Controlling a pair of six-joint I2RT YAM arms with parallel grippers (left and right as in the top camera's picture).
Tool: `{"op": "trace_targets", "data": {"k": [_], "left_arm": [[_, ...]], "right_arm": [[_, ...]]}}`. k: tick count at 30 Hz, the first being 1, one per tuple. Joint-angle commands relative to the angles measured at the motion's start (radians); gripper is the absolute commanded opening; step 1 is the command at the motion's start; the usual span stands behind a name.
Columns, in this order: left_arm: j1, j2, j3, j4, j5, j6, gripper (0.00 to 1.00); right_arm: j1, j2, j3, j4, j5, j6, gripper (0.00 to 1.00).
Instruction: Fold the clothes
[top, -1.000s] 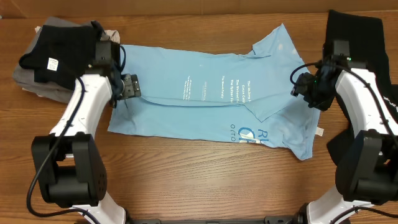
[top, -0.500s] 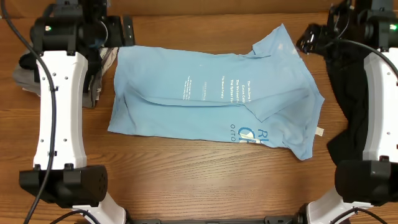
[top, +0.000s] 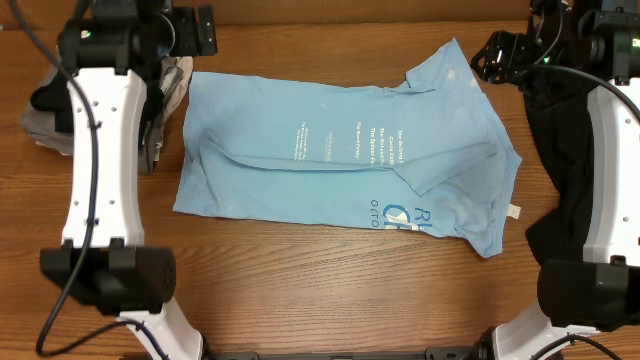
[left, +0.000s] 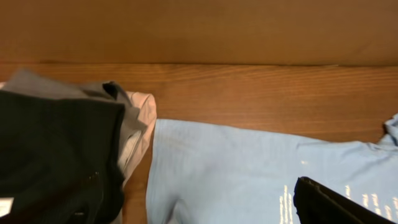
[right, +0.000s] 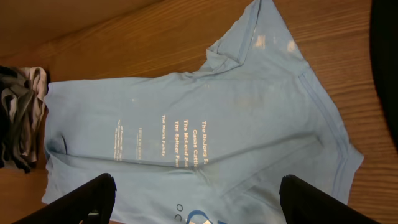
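Blue T-shirt (top: 330, 150) whole overhead, cropped at left wrist

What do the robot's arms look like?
The left arm and right arm have long white shells, with chunky black joints and thin black cables running along them. The left gripper and right gripper are black too.

- Overhead: straight down on the brown wooden table (top: 300, 275).
- Left wrist: high up, facing its back edge.
- Right wrist: about as high; all 3 share the light blue T-shirt (top: 320, 150).
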Motion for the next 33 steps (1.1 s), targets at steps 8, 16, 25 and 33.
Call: {"op": "trace_targets", "data": {"k": [8,16,25,33], "left_arm": [[-0.013,0.297,0.016,0.217,-0.024,-0.005,1.00],[-0.013,0.462,0.016,0.341,-0.035,0.000,0.98],[-0.012,0.563,0.015,0.346,-0.124,0.037,0.93],[-0.011,0.624,0.015,0.423,-0.137,0.032,0.86]], "right_arm": [[0.004,0.026,0.018,0.007,0.003,-0.011,0.88],[0.004,0.076,0.018,0.007,0.014,-0.011,0.88],[0.004,0.119,0.018,0.005,0.026,-0.011,0.88],[0.004,0.119,0.018,0.008,0.029,-0.011,0.87]]}}
